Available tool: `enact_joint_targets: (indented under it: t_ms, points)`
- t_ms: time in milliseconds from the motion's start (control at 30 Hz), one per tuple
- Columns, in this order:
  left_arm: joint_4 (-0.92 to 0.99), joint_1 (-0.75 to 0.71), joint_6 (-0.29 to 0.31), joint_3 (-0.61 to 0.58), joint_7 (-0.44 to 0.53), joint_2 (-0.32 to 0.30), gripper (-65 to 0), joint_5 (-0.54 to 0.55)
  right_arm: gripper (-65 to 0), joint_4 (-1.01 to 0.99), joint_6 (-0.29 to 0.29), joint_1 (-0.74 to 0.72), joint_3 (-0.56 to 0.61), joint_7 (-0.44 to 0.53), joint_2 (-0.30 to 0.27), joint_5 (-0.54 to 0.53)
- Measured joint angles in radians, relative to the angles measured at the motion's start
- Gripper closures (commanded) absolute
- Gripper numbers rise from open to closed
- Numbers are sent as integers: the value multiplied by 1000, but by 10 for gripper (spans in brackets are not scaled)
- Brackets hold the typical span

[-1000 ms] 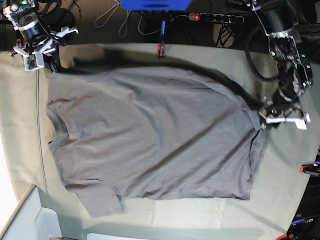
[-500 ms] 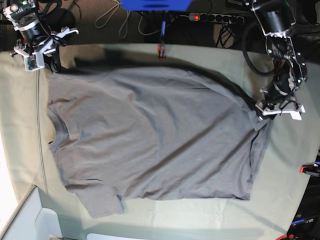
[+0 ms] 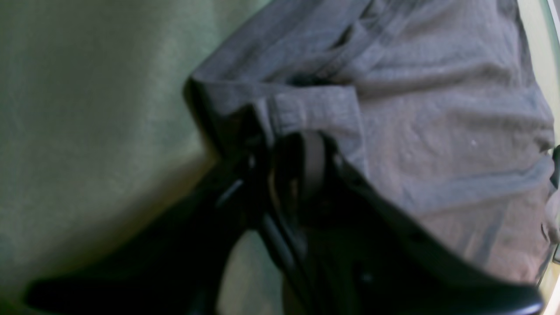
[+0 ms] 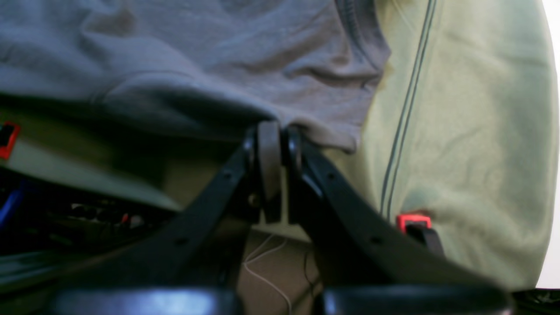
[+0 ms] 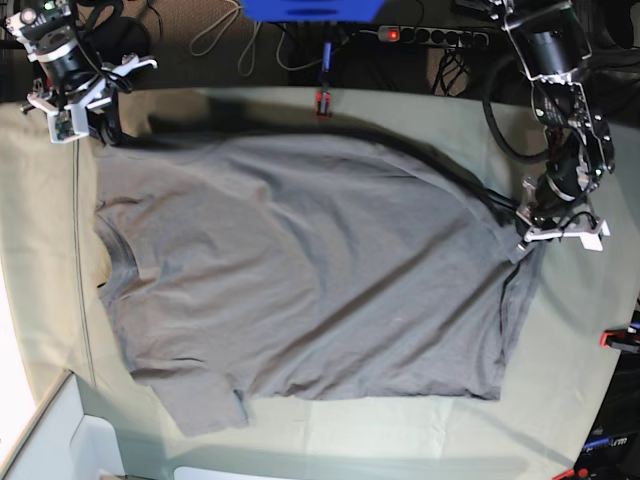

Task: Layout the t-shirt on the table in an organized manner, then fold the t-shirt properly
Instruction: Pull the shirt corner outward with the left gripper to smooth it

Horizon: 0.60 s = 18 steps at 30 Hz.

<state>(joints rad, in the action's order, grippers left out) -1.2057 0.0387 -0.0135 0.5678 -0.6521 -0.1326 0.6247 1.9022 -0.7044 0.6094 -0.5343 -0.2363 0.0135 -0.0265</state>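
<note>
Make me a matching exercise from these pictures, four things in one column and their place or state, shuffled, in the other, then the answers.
Things
1. plain grey short-sleeved t-shirt
2. left gripper
3. right gripper
4. red clamp

Place or state
A. clipped to the far edge of the table
B. closing on the shirt's hem corner
C. spread flat on the pale green cloth
D. shut on the shirt's edge near the sleeve

Pairs: 1-C, 2-B, 3-D, 4-A
</note>
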Motion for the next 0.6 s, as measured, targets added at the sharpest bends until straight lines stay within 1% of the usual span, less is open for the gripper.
enact_joint_targets:
  t_ms: [33, 67, 133, 200, 300, 400, 467, 600]
  points:
    - [0, 1, 1, 0, 0, 0, -6, 0, 0, 0, 1, -5, 0, 1, 0, -1]
    - [0, 1, 2, 0, 0, 0, 0, 0, 0, 0, 1, -8, 0, 1, 0, -1]
    - [0, 1, 2, 1, -2, 0, -8, 0, 0, 0, 1, -10, 0, -29, 0, 0]
    - [-7, -3, 2, 3, -2, 0, 0, 0, 0, 0, 0, -9, 0, -60, 0, 0]
    - [-63, -39, 3, 3, -4, 0, -1, -1, 0, 0, 1, -13, 0, -63, -2, -1]
    - [-151, -90, 5, 11, -4, 14, -1, 0, 0, 0, 1, -16, 0, -63, -2, -1]
    - [-207, -126, 6, 40, -18, 27, -1, 4, 0, 0, 0, -15, 0, -63, -2, 0]
    - [-301, -179, 6, 128, -16, 42, -1, 4, 0, 1, 1, -18, 0, -60, -3, 0]
